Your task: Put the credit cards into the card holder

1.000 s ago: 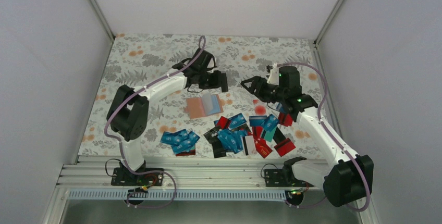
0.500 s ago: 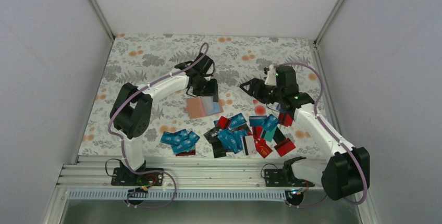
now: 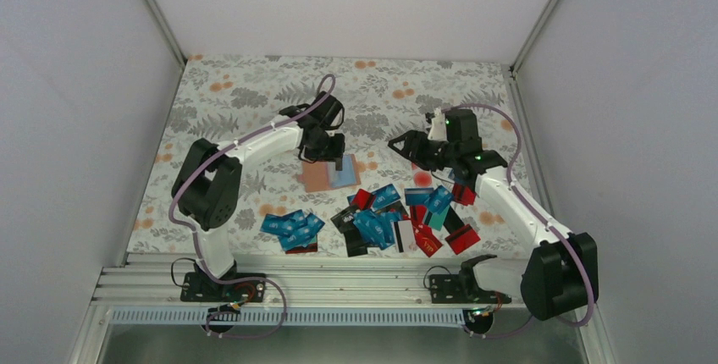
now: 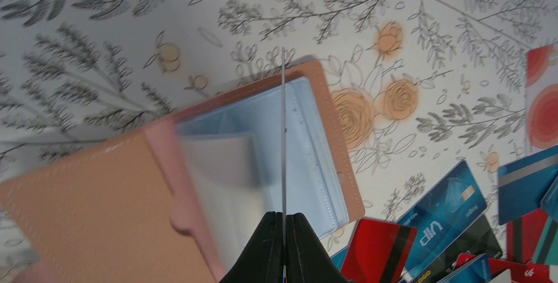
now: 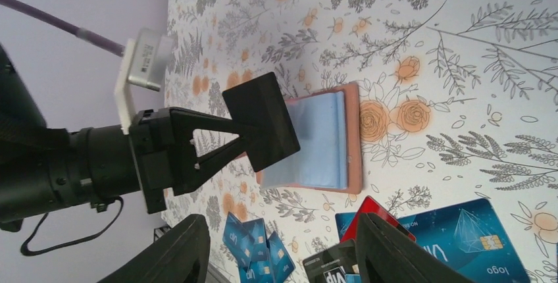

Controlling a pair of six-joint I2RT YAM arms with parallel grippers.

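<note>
We're pinching black card (image 5: 260, 122) edge-on in left gripper (image 4: 284, 217), open card holder (image 4: 85, 210) just below; right gripper (image 5: 283, 233) hanging open.

Floral table (image 3: 237, 97) — cards (image 3: 372, 224), card holder (image 3: 315, 179)

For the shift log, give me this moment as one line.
left tool: shut on black card, over open card holder | right tool: open, empty | other credit cards: piled beside holder
</note>
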